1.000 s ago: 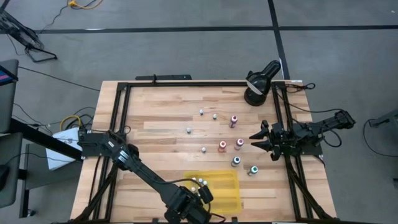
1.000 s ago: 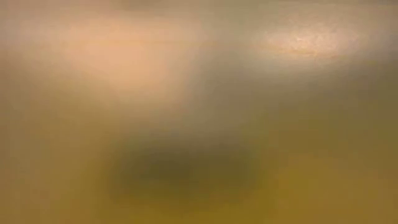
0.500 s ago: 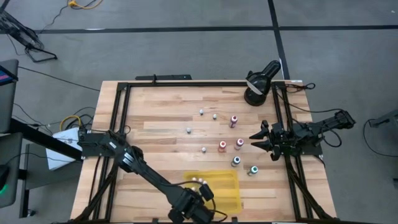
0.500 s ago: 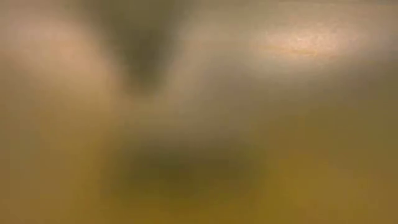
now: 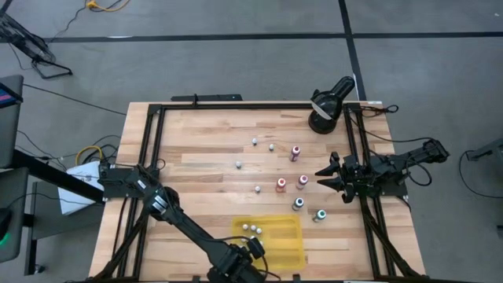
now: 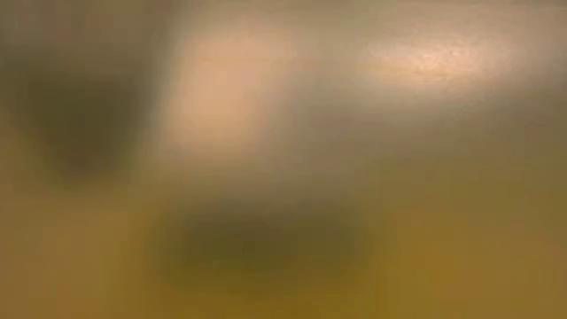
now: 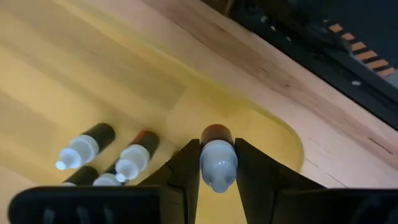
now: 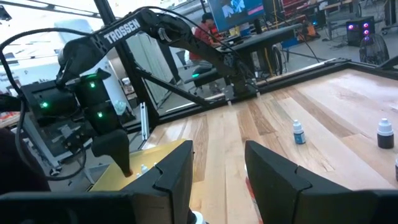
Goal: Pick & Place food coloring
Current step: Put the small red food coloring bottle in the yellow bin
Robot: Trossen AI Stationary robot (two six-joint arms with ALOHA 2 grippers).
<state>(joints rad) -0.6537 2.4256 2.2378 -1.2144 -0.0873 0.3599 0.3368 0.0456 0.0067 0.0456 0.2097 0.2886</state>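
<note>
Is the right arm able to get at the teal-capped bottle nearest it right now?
Probably yes: the right gripper is open and empty, and the teal-capped bottle stands close by on bare table, nothing between them.

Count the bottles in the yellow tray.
4: bottles lie together in the tray. A fifth bottle is clamped in the left gripper above it; the right gripper waits by the right edge.

Wooden surface (image 5: 204, 169) in a black frame (image 5: 236, 105)
A black lamp (image 5: 326, 110) stands at its far right corner; cables (image 5: 86, 153) trail left.
</note>
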